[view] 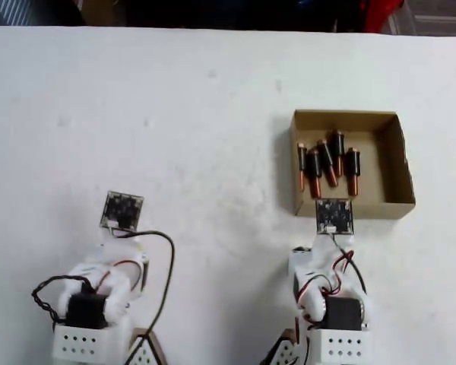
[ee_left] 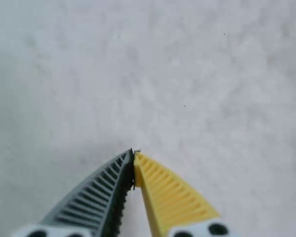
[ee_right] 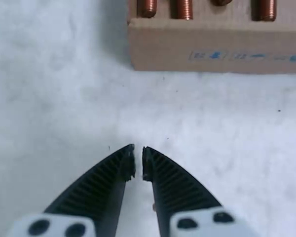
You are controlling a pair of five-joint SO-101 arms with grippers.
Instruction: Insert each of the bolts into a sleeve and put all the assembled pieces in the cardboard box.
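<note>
Five copper threaded bolts point(view: 353, 185), each with a black sleeve point(view: 314, 163) on its far end, lie side by side in the open cardboard box point(view: 380, 186), just ahead of the right gripper point(ee_right: 138, 162) fingertips.

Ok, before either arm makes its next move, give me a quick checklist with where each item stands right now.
1. Pieces in the box: ok. Five assembled pieces lie inside the cardboard box.
2. Bolts fully seated in their sleeves: cannot tell from this height.
3. Left end effector empty: ok. It is shut on nothing, above bare table.
4. Right end effector empty: ok. It is slightly open, with nothing between its tips.
5. Right end effector apart from the box: ok. It sits short of the near wall, not touching it.
</note>
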